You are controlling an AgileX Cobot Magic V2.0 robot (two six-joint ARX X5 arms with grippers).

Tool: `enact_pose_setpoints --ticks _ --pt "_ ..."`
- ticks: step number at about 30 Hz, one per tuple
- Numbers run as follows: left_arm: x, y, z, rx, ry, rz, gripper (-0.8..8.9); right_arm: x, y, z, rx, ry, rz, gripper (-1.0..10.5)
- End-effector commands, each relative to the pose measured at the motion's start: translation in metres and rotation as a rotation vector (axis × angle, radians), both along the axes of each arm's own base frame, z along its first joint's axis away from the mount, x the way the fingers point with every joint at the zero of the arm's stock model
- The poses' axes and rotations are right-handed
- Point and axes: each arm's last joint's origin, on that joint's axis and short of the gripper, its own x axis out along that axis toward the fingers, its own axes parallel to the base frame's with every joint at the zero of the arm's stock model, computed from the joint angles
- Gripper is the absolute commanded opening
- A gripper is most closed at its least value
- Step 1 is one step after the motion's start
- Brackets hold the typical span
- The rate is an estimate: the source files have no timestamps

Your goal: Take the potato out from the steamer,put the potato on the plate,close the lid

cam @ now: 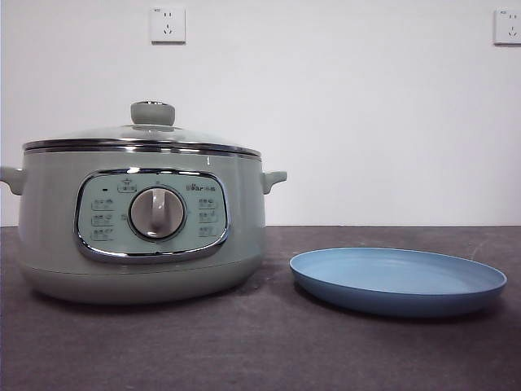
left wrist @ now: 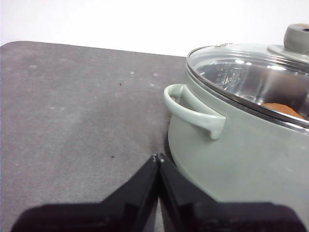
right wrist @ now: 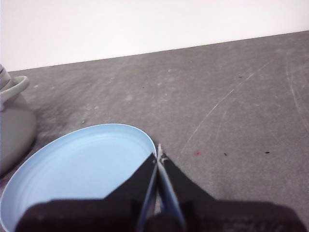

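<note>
On the table (cam: 269, 342), the steamer (cam: 138, 236) is covered by its lid (cam: 142, 134) — the potato (left wrist: 284, 109) is seen inside through the glass. Beside the steamer, the plate (cam: 399, 281) is set, nothing on it. The left tool (left wrist: 158, 158) and right tool (right wrist: 158, 153) are closed, nothing gripped — one near the steamer's handle (left wrist: 193, 112), one at the plate's rim.

Left claw (left wrist: 158, 158) jaws pressed together, empty. Right claw (right wrist: 158, 153) likewise closed, empty.

potato (left wrist: 284, 109) mostly hidden under lid (left wrist: 251, 77), steamer (left wrist: 241, 150) cropped
</note>
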Motion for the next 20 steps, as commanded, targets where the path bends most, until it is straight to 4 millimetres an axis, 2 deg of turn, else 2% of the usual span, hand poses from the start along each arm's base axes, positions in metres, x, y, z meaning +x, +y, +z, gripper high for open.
enact_pose_setpoints --ticks 1,5,11,15,20 --pt "0.001 0.0 -0.003 -0.007 -0.003 0.0 -0.04 0.001 0.0 -0.003 0.033 -0.001 0.001 0.0" --pt "0.001 0.0 0.0 -0.02 -0.029 0.001 -0.04 0.001 0.0 -0.003 0.19 0.027 -0.021 0.0" --pt "0.001 -0.002 0.017 -0.212 -0.149 -0.064 -0.06 0.0 0.0 0.005 0.393 0.041 -0.041 -0.1" --pt "-0.005 -0.002 0.04 -0.268 -0.168 -0.061 -0.06 -0.004 0.0 0.032 0.421 -0.03 -0.032 -0.1" --pt "-0.013 -0.003 0.084 -0.239 -0.188 -0.066 -0.06 -0.009 0.001 0.081 0.375 -0.13 -0.012 -0.1"
